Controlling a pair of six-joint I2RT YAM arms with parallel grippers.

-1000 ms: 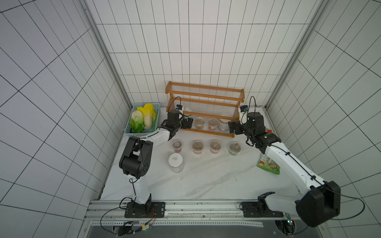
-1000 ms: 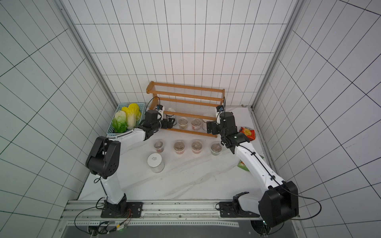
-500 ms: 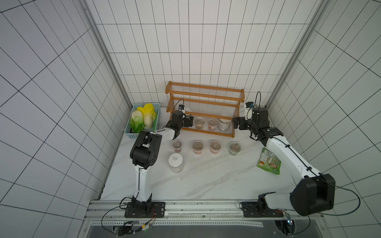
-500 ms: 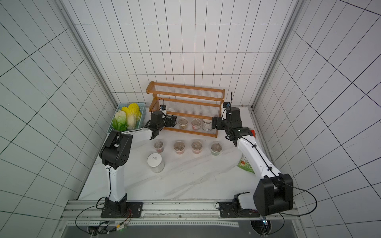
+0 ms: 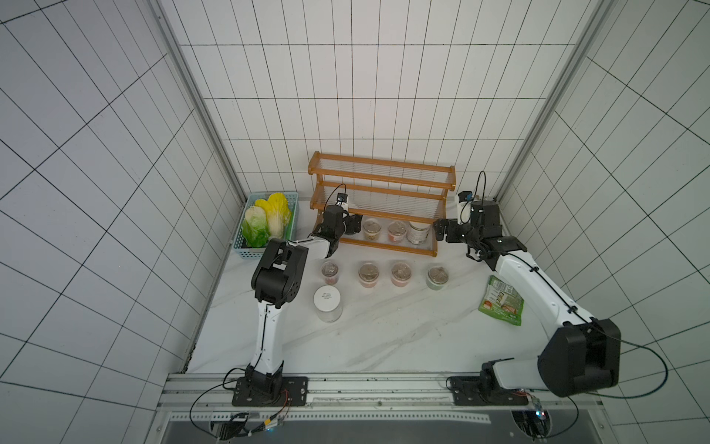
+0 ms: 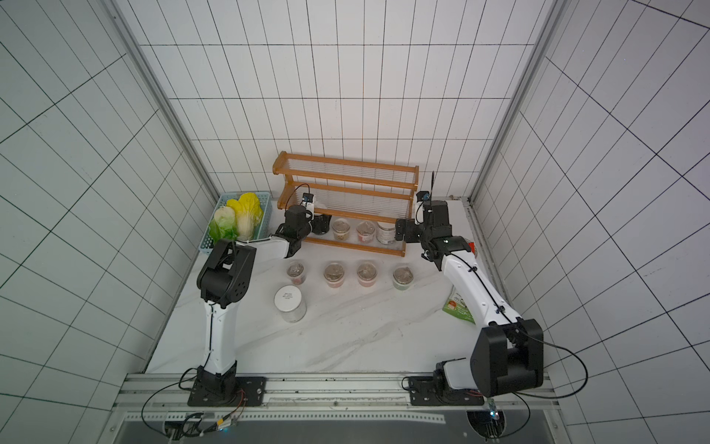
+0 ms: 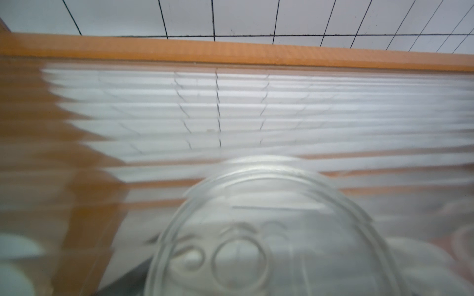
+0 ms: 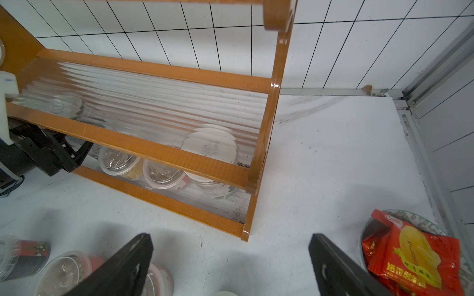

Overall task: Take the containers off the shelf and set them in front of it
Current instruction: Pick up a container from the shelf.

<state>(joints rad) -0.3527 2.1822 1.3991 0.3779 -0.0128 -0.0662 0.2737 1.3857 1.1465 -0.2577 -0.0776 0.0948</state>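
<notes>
The orange-brown shelf (image 5: 380, 180) (image 6: 345, 184) stands against the back wall. Its bottom tier holds two clear-lidded cups (image 5: 372, 226) (image 5: 397, 230) and a white-lidded jar (image 5: 418, 230). My left gripper (image 5: 353, 224) (image 6: 322, 223) reaches into that tier's left end. A clear-lidded container (image 7: 269, 243) fills the left wrist view close up, and the jaws there are hidden. My right gripper (image 5: 440, 230) (image 8: 228, 266) is open and empty, just off the shelf's right end. In front of the shelf stand several cups (image 5: 369, 273) (image 6: 334, 273) and a white-lidded jar (image 5: 327, 303).
A light-blue basket (image 5: 246, 251) of cabbages sits left of the shelf. On the right lies a green snack bag (image 5: 501, 301), beside my right arm. A red snack bag (image 8: 410, 258) rests on a plate by the right wall.
My left arm has pushed forward, its gripper going a little deeper into the bottom tier. My right gripper has moved only a little, staying near the shelf's right end.
</notes>
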